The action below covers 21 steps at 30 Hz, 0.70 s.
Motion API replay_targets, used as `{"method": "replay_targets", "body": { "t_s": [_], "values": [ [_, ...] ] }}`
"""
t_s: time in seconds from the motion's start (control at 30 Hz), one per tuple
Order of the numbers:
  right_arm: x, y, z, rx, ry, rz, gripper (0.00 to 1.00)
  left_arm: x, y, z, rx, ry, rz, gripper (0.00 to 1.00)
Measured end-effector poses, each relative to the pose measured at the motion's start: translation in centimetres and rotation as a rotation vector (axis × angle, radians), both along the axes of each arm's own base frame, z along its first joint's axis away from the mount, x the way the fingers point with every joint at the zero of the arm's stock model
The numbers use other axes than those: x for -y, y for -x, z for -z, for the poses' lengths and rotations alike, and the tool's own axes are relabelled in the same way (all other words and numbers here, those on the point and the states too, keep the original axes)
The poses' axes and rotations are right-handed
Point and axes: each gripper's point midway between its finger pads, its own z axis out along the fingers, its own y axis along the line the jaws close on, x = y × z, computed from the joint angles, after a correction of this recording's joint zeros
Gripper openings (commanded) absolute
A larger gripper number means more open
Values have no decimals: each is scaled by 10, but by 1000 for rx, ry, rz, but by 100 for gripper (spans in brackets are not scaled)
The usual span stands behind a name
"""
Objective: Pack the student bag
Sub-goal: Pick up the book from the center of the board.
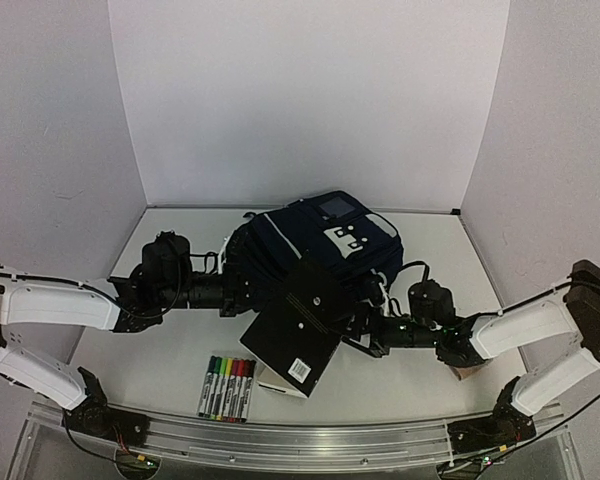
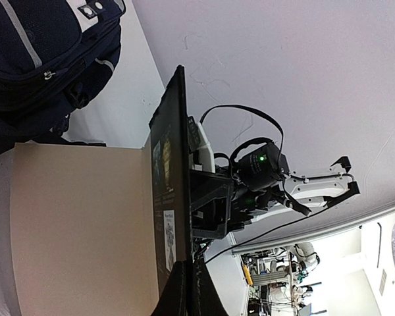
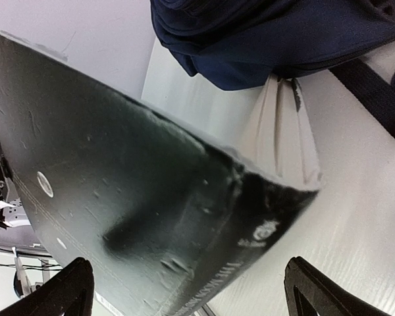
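Student bag [image 1: 280,240] lay mid-table toward the back wall, flat, with its white patches facing up and that patched end turned to the far right. As far as you could judge, its long axis ran diagonally from near left to far right. You could not trace the near end of the student bag, because a tilted black book [image 1: 300,330] covered it. Your left gripper [image 2: 184,286] was clamped on the book's cover edge, its fingers partly cut off in the left wrist view. Your right gripper [image 3: 197,293] stood spread wide beneath the book, gripping nothing. A pack of markers [image 1: 227,387] lay just in front.
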Motion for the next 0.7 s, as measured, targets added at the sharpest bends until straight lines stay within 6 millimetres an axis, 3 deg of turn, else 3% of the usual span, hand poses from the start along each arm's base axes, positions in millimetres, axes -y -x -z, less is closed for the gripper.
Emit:
{"method": "replay_targets", "body": {
  "t_s": [0.13,0.23,0.5,0.7],
  "values": [
    [-13,-4,-10,23,-47,-22,97,-1,0,1,-8,3,-3,0],
    [-20,-6,-18,37,-75,-24,85,-1,0,-1,-11,20,-5,0],
    [-20,-11,-17,38,-81,10,66,-8,-7,2,-19,51,-36,0],
    [-17,-15,-35,64,-111,45,53,-11,-15,10,-30,60,-56,0]
  ]
}}
